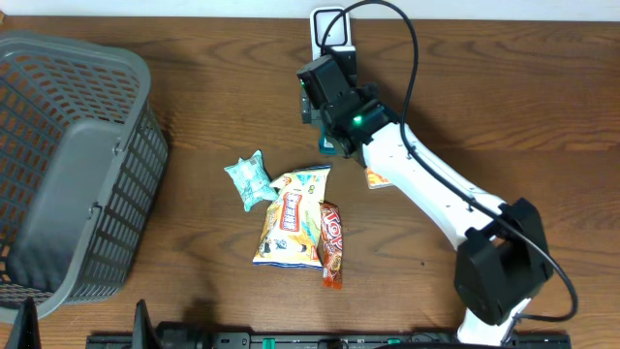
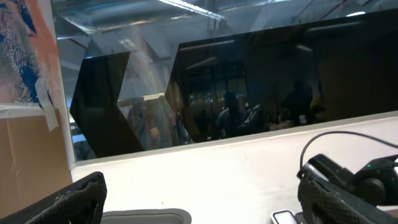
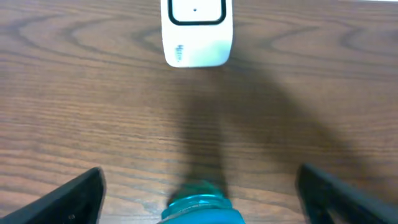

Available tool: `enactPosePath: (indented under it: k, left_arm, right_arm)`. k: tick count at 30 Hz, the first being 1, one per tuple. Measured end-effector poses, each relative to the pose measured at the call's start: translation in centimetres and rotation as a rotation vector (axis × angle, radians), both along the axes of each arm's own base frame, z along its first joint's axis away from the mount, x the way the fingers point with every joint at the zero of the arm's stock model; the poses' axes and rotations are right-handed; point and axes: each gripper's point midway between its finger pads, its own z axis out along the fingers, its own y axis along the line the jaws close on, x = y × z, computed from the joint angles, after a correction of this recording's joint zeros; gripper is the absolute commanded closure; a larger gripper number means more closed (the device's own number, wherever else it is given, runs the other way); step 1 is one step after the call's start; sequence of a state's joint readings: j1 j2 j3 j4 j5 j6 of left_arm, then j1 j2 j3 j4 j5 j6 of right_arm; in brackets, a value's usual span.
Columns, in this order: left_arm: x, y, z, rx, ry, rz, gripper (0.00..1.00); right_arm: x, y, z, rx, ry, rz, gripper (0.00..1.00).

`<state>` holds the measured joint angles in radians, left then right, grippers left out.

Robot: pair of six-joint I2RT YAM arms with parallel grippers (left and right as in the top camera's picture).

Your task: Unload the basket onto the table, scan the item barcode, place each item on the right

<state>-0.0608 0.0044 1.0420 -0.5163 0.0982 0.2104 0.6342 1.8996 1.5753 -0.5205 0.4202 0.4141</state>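
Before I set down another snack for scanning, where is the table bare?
Bare wood lies between the gray basket and the teal packet, and along the far edge right of the white scanner. Crowded: the middle, where teal packet, yellow chip bag and red bar cluster, and under the right arm, which partly covers an orange packet.

Overhead top-down, right wrist close on scanner [image 3: 196, 31]
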Motion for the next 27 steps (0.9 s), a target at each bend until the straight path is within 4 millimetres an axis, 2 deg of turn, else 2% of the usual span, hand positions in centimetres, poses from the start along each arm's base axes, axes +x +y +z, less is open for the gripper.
enactPosePath:
  k: [3,5,8,10,12,16,21,27]
  left_arm:
    - [0.0,0.0,0.0,0.0,0.001,0.0,0.02]
    - [0.0,0.0,0.0,0.0,0.002,0.0,0.02]
    - [0.0,0.0,-0.1,0.0,0.003,0.0,0.02]
    - [0.0,0.0,-0.1,0.0,0.003,0.0,0.02]
    - [0.0,0.0,-0.1,0.0,0.003,0.0,0.02]
    - [0.0,0.0,-0.1,0.0,0.003,0.0,0.02]
    - [0.0,0.0,-0.1,0.0,0.004,0.0,0.02]
    - [0.2,0.0,-0.3,0.0,0.01,0.001,0.02]
  right_arm:
    - [-0.7,0.8,2.3,-0.01,-0.019,0.124,0.01]
    - [-2.3,1.4,4.7,-0.042,-0.025,0.297,0.01]
    - [-5.0,1.3,7.1,-0.103,-0.013,0.538,0.01]
    - [-6.1,0.7,7.3,-0.143,0.007,0.639,0.01]
    - [-6.4,0.0,6.8,-0.172,0.031,0.71,0.01]
    - [-5.7,-1.4,3.5,-0.183,0.121,0.792,0.01]
    - [-4.6,-1.3,0.3,-0.174,0.171,0.85,0.01]
    - [-4.3,-0.6,-0.6,-0.186,0.161,0.908,0.01]
